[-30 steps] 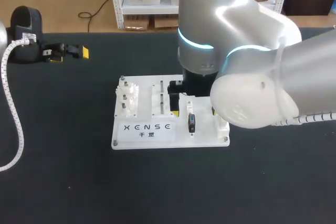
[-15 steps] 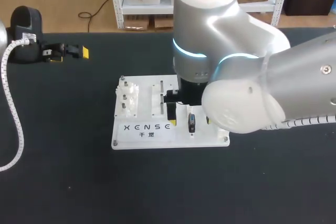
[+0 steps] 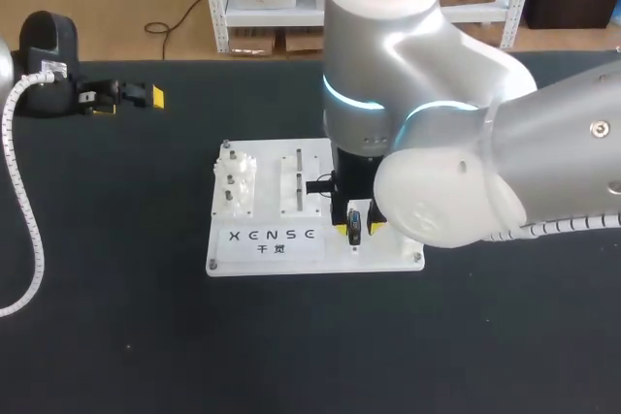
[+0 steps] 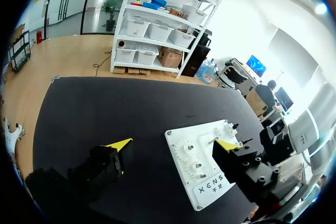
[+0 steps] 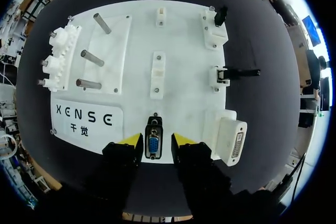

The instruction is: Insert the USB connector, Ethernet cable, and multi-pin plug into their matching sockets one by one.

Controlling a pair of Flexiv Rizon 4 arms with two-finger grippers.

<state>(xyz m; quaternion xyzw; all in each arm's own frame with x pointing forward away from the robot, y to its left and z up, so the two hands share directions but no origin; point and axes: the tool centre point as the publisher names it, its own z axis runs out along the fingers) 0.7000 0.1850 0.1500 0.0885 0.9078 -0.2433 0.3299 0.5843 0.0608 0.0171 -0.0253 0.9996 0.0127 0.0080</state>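
A white board (image 3: pixel 291 261) lies mid-table. A black-framed blue multi-pin plug (image 5: pixel 153 145) stands at the board's near edge, also seen from the head camera (image 3: pixel 354 226). My right gripper (image 5: pixel 156 140) straddles this plug. Its yellow fingertips (image 5: pixel 131 140) sit close on either side, and a thin gap still shows on one side. Beside it stands a white multi-pin socket block (image 5: pixel 232 140). Ahead lie a black cable plug (image 5: pixel 239 72) and a small black connector (image 5: pixel 220 17) in white holders. My left gripper (image 3: pixel 126 96) rests open and empty at the far left of the table.
White gears (image 3: pixel 233 183) and metal pegs (image 5: pixel 89 56) fill the board's left part. A white coiled hose (image 3: pixel 19 191) runs down the table's left side by a black arm housing (image 3: pixel 49 60). The dark tabletop (image 3: pixel 291 356) surrounds the board.
My right arm has shifted toward the board's near edge and dropped over the blue plug. Its fingers have narrowed from wide apart to close beside the plug. The left arm has not moved.
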